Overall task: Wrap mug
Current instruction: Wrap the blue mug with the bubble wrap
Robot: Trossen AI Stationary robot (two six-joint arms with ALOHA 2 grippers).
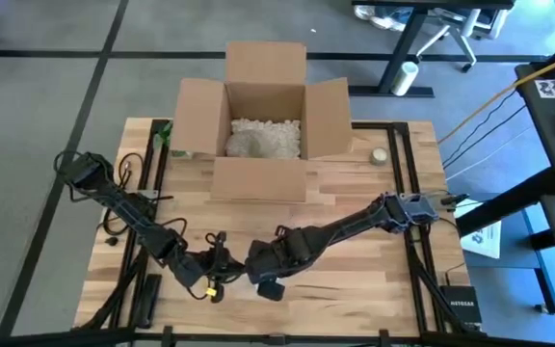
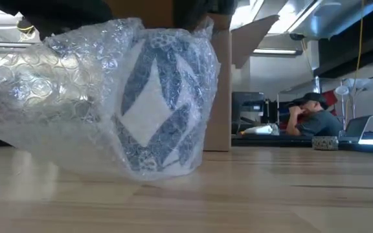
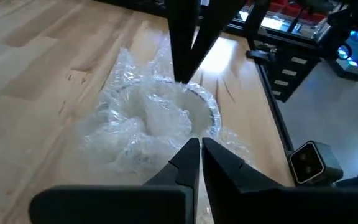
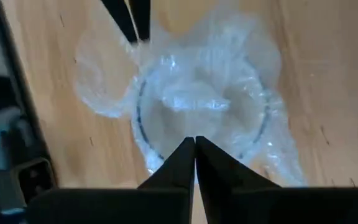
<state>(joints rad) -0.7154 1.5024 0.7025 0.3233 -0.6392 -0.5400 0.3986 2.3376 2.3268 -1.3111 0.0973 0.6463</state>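
Your mug (image 2: pixel 160 103), dark with a pale diamond pattern, stands on the wooden table (image 1: pixel 355 280) near its front edge, swathed in bubble wrap (image 2: pixel 50 84) that trails off to one side. Both grippers meet over it. Your left gripper (image 3: pixel 199 144) has its fingers pressed together at the wrap by the mug's rim; your right gripper (image 4: pixel 194 142) is likewise closed above the rim. The open cardboard box (image 1: pixel 263 120) of packing peanuts sits well behind.
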